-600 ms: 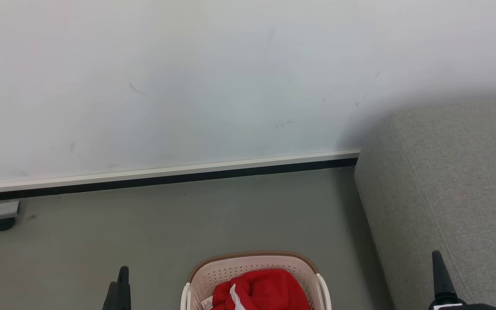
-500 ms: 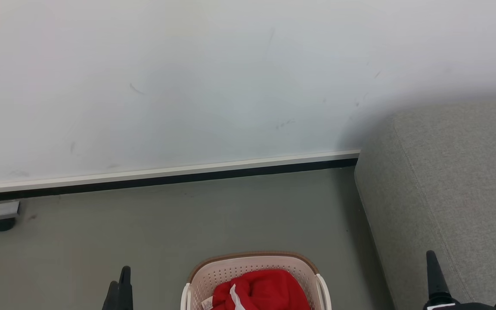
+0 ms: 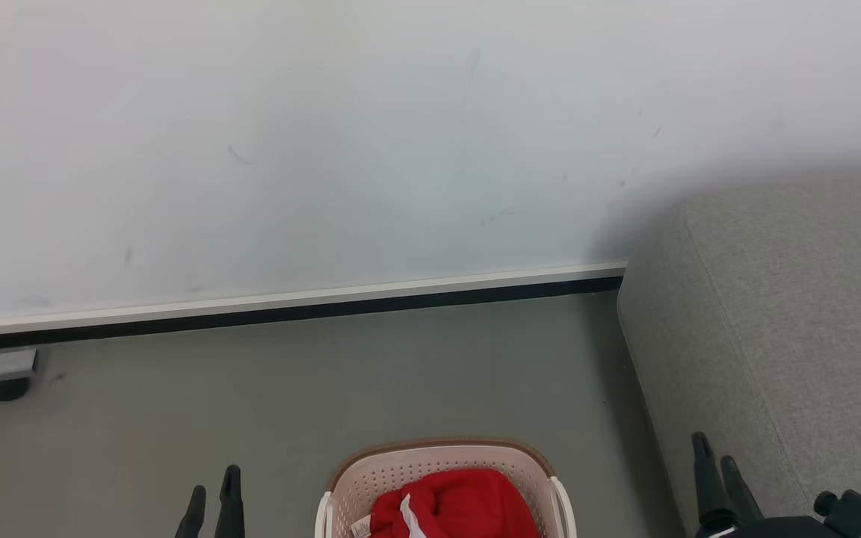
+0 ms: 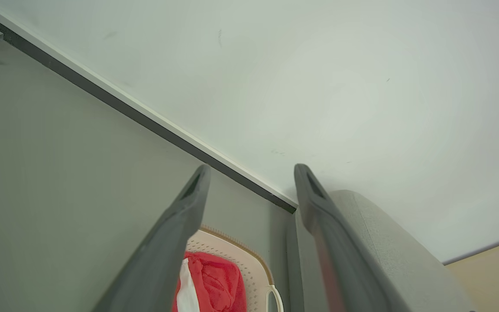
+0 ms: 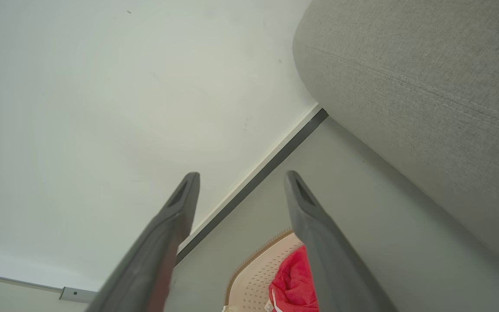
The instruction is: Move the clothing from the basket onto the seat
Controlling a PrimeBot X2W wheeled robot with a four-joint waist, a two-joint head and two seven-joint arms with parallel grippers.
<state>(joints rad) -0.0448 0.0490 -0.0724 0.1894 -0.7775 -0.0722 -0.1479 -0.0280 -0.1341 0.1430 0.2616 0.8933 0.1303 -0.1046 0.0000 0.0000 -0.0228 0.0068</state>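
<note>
Clothing: soft bright red fabric garments with a white stripe and a small white label [image 3: 453,502], bunched in a heap inside the basket at the bottom middle of the head view.
Basket: cream-white perforated plastic laundry basket with a brown rim band and white side handles [image 3: 371,478]. It stands on the grey floor [image 3: 326,388], near the seat's side but apart from it.
Seat: large light grey woven-fabric sofa cushion with rounded edges [image 3: 789,314], on the robot's right of the basket.
Left gripper: [image 3: 215,486] hangs over the floor, left of the basket; jaws spread wide, nothing between them.
Right gripper: [image 3: 714,452] is in front of the seat's near side, right of the basket; jaws spread wide, holding nothing.
Progress: by the look of it nothing is moved yet, and the reach into the basket is not begun.
Handling: likely light, limp and not fragile. The heap will sag and trail once lifted, and a loose end could catch on the rim.
Where to hold: probably the crown of the heap, on a thick fold near the white stripe, clear of the plastic wall. A deep pinch should gather several layers.
</note>
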